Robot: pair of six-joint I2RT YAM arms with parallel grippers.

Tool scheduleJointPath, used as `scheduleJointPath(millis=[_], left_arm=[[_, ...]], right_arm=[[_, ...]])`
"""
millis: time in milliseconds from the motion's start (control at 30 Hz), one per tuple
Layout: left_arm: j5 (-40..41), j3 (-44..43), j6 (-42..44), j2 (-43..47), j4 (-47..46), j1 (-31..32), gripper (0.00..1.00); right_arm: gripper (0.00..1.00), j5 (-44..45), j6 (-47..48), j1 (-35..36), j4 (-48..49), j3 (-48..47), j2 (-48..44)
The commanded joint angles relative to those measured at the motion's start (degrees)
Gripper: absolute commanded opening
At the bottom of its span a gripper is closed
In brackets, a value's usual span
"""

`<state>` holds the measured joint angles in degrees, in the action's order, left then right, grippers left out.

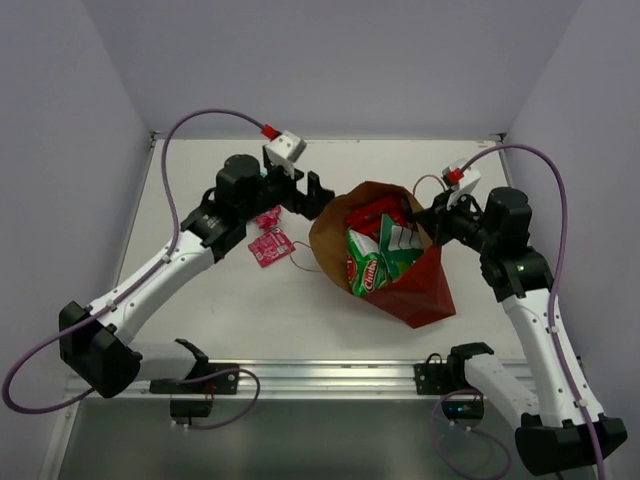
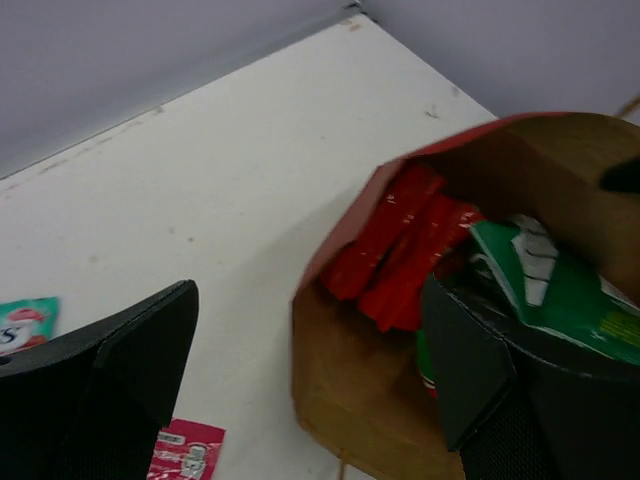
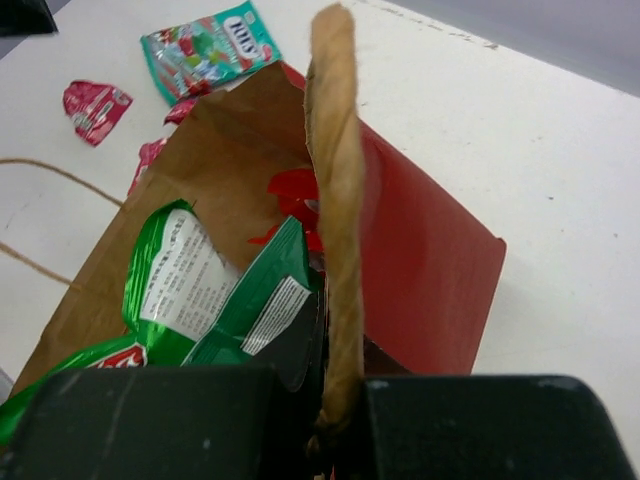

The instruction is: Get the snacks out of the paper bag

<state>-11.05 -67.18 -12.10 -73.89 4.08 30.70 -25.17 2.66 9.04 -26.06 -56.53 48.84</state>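
Observation:
The red paper bag (image 1: 425,290) lies on the table with its brown mouth turned up and left. Inside it I see green chip bags (image 1: 375,262) and red bags (image 1: 372,213). My left gripper (image 1: 314,198) hovers open at the mouth's left rim; in the left wrist view the bag's kraft lip (image 2: 345,385) lies between its fingers (image 2: 480,370), nothing gripped. My right gripper (image 3: 340,425) is shut on the bag's twisted paper handle (image 3: 335,190), holding that side up. A teal pouch (image 3: 210,45) and pink sachets (image 1: 268,246) lie on the table left of the bag.
The bag's second handle (image 3: 40,265) trails loose over the table by the mouth. Grey walls close in the white table (image 1: 200,310) at the back and sides. A metal rail (image 1: 330,378) with the arm bases runs along the near edge.

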Motion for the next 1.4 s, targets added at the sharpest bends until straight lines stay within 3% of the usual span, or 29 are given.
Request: scheduleJointPath(millis=[0, 167, 333, 500, 767, 967, 1067, 1200, 1267, 1367], left_arm=[[-2.2, -1.9, 8.8, -1.5, 4.3, 5.9, 0.97], [1.3, -3.4, 11.8, -5.7, 5.1, 14.3, 0.89], [2.3, -5.0, 14.6, -9.7, 5.0, 17.2, 0.80], [4.1, -5.3, 12.7, -12.2, 3.7, 19.1, 0.78], [15.6, 2.0, 0.8, -7.3, -2.5, 21.4, 0.77], [25.4, 0.1, -1.4, 0.1, 1.7, 21.4, 0.78], [22.5, -2.3, -1.6, 1.6, 5.1, 21.4, 0.77], [12.0, -4.7, -4.0, 0.9, 6.1, 21.6, 0.72], [9.7, -5.5, -5.1, -1.0, 6.8, 22.0, 0.65], [8.8, -6.5, -5.1, -3.9, 7.0, 23.4, 0.64]], right_arm=[[0.00, -9.7, 5.2, 0.6, 2.0, -5.6, 0.8], [0.00, -15.0, 9.9, 1.1, -3.7, -8.5, 2.4], [0.00, -17.1, 11.9, 1.2, -6.5, -10.5, 2.4], [0.00, -15.7, 10.4, 1.2, -5.2, -9.7, 2.5], [0.00, -11.4, 1.9, 1.2, -0.8, -9.6, 3.7], [0.00, -5.1, -2.2, 1.2, 2.8, -9.0, 4.4], [0.00, -2.3, -4.3, 1.2, 3.4, -8.8, 4.9], [0.00, -2.4, -4.7, 1.2, 3.7, -8.8, 5.9], [0.00, -3.0, -4.9, 1.2, 4.0, -8.6, 6.3], [0.00, -3.3, -4.7, 1.2, 4.2, -8.4, 6.4]])
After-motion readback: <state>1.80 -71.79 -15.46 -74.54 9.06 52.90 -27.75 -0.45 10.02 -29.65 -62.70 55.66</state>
